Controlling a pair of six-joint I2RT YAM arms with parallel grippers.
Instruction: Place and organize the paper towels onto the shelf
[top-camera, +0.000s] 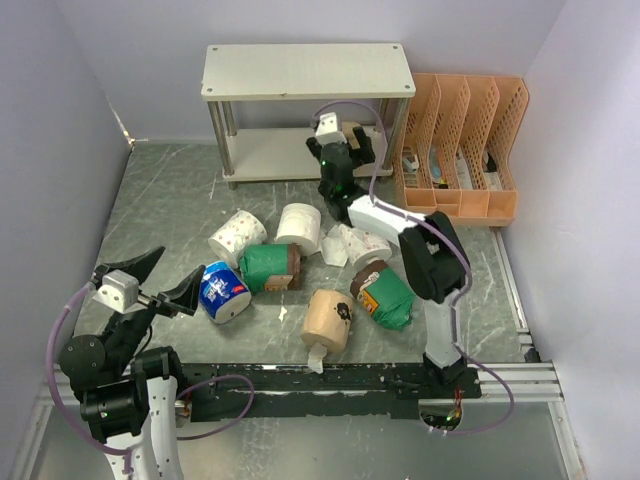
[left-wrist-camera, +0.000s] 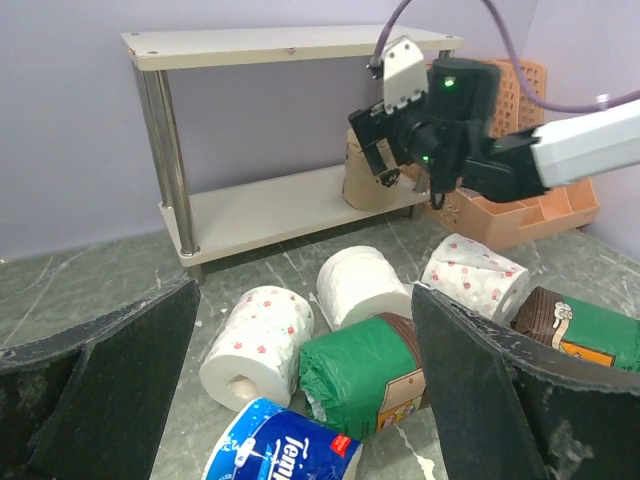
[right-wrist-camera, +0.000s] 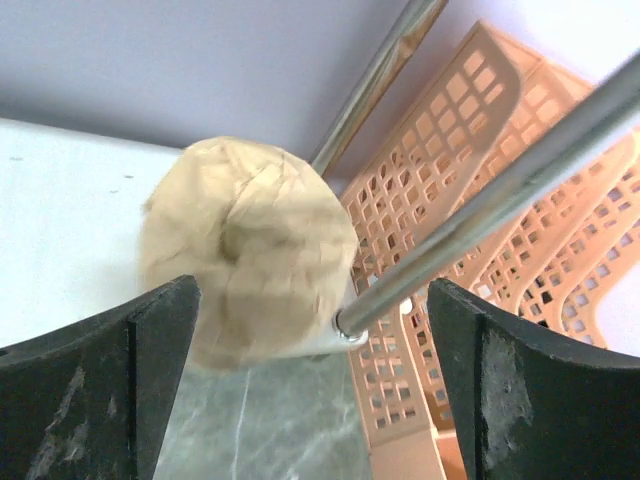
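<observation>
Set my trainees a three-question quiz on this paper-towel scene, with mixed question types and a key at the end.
1. True or false: the right claw is open.
2. The tan roll on the shelf sits on: A the top board, B the bottom board, C neither.
3. Which roll lies nearest the left claw?
Key: 1 true; 2 B; 3 the blue roll.
</observation>
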